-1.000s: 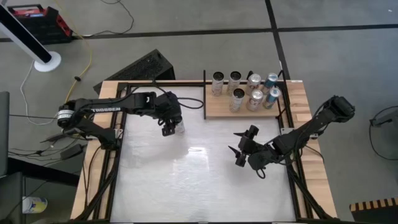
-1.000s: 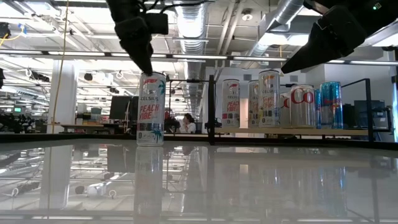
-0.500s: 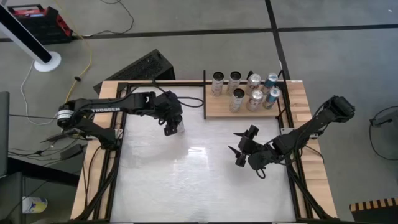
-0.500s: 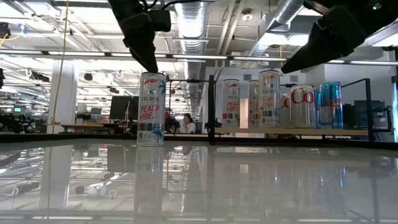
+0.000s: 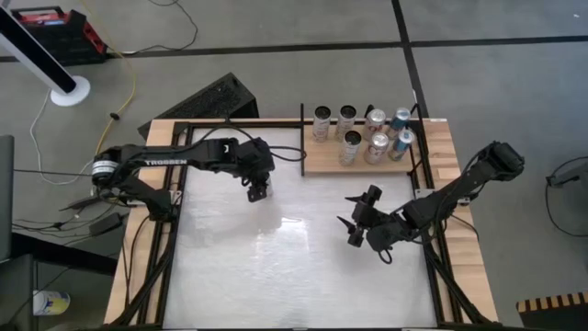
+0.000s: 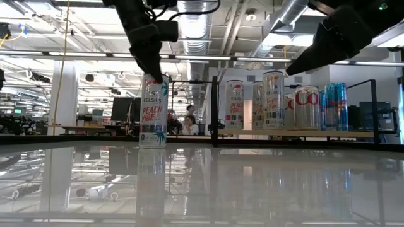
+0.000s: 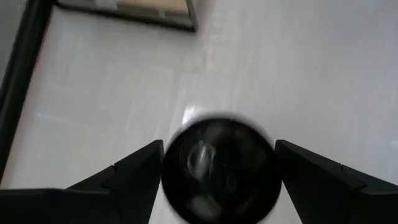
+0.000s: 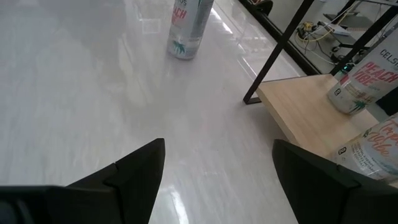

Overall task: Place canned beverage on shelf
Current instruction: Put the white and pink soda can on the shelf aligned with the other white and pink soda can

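A white Celsius can [image 6: 153,110] stands upright on its base on the glossy white tabletop, toward the far left. My left gripper [image 5: 260,190] hangs right over it, open and pointing steeply down. In the left wrist view its fingers stand on either side of the can's dark top [image 7: 219,168] without plainly touching it. The shelf [image 5: 317,163], a light-wood panel with black rods, lies at the far right. My right gripper [image 5: 354,219] waits open above the table's right half, nothing between its fingers [image 8: 217,180]; it looks toward the can [image 8: 186,28] and the shelf [image 8: 298,112].
Several cans [image 5: 372,133] stand upright on the shelf, filling its far and right parts. A black upright post [image 6: 214,110] marks the shelf's left end. A black box-like object lies beyond the table's far edge. People sit in the room behind [image 6: 188,124].
My left gripper has moved a little toward the table's right edge and down, so that it now covers the can in the high view and its fingers reach the can's top in the low view. The can has stayed where it was. The gap between its fingers is unchanged.
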### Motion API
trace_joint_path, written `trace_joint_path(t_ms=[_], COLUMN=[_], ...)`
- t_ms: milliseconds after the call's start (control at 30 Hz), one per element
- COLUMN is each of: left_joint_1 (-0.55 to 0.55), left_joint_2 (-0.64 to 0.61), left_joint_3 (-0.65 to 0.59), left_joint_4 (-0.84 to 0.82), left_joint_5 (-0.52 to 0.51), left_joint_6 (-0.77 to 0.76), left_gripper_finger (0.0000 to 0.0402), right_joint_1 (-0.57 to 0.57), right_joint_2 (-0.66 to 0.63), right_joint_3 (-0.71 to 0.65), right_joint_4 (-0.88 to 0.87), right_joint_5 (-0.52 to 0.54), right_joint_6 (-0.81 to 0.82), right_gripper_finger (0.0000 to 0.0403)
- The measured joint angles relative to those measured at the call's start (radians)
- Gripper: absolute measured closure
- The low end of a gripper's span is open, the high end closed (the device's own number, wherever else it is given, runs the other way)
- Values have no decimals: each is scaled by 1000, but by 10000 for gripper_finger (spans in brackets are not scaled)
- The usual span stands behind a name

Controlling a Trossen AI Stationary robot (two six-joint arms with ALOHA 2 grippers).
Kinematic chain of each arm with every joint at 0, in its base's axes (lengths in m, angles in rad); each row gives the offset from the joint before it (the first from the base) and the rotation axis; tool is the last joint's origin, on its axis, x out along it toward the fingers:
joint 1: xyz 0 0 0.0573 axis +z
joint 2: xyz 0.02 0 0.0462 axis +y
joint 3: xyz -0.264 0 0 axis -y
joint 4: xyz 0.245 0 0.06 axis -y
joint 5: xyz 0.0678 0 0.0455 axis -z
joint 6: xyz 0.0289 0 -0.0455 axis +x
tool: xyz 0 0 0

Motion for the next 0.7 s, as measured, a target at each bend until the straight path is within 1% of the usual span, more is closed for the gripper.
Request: trace_joint_path(t_ms=[67, 400, 467, 600, 700], left_joint_1=[0, 3, 3, 3, 3], left_joint_2=[3, 3, 3, 3, 3], left_joint_3=[0, 0, 0, 0, 0], left_joint_4=[19, -10, -16, -16, -16], left_joint_5=[-1, -1, -1, 0, 0], left_joint_6=[-1, -9, -15, -17, -19], left_gripper_finger=[110, 113, 122, 156, 161], right_joint_1=[-5, -6, -6, -6, -6], right_joint_2=[0, 0, 0, 0, 0], right_joint_3=[0, 0, 0, 0, 0], right_joint_4=[-2, -1, -1, -1, -1], right_joint_5=[-8, -13, -13, -12, -12], right_joint_6=[0, 0, 0, 0, 0], right_gripper_finger=[81, 81, 81, 81, 81])
